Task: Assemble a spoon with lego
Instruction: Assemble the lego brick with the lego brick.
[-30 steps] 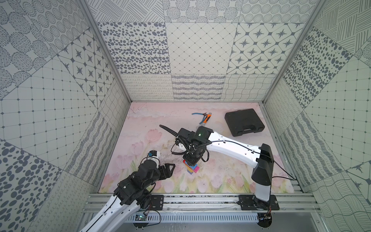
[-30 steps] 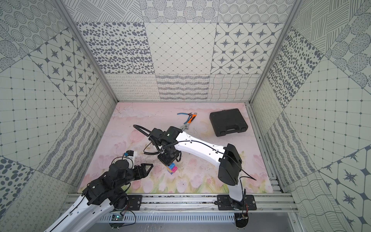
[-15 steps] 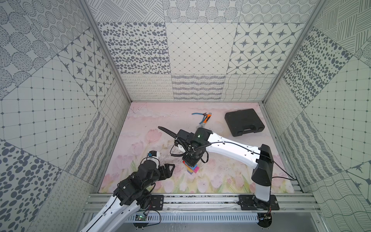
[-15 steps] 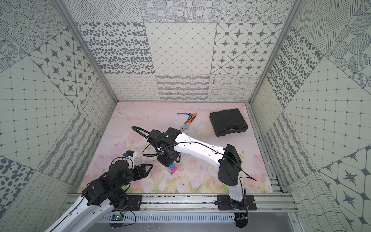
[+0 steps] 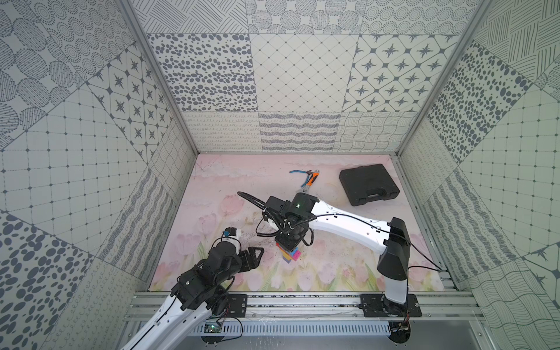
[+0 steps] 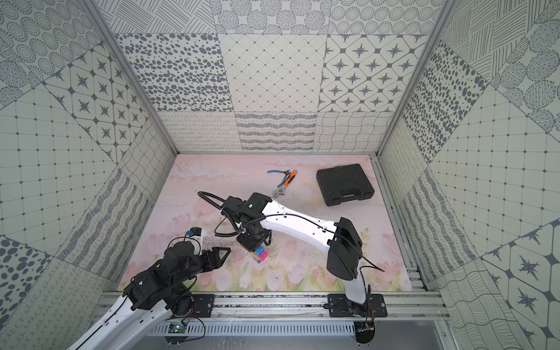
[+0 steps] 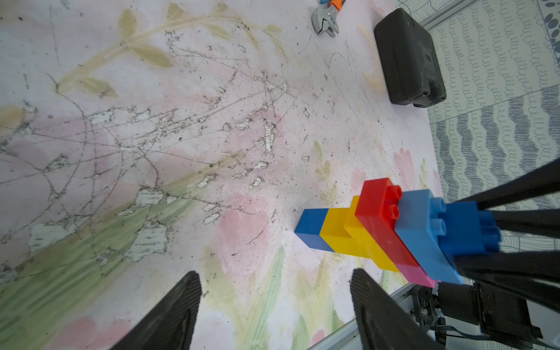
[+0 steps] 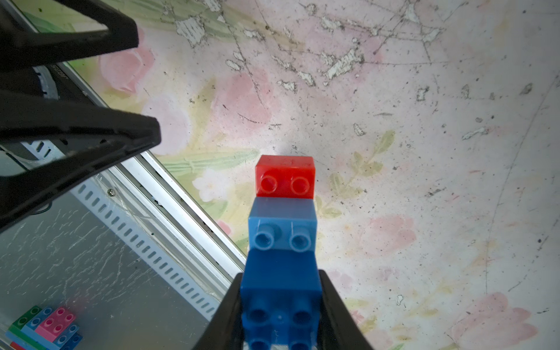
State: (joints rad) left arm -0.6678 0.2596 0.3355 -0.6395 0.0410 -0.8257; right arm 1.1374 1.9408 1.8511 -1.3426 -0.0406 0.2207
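Barely anything is shifting since a second ago: my right claw (image 8: 280,274) is still pinching the top blue brick of the spoon (image 7: 378,230), which is standing on end on the table (image 7: 181,121). My left claw (image 7: 275,274) is gaping empty nearby. The build is looking complete; only letting go seems left.

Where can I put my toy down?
Free: the far left mat, beyond the left end effector; also the near strip between spoon and right arm. Crowded: around the spoon, and at the back by pliers, wrench, case.
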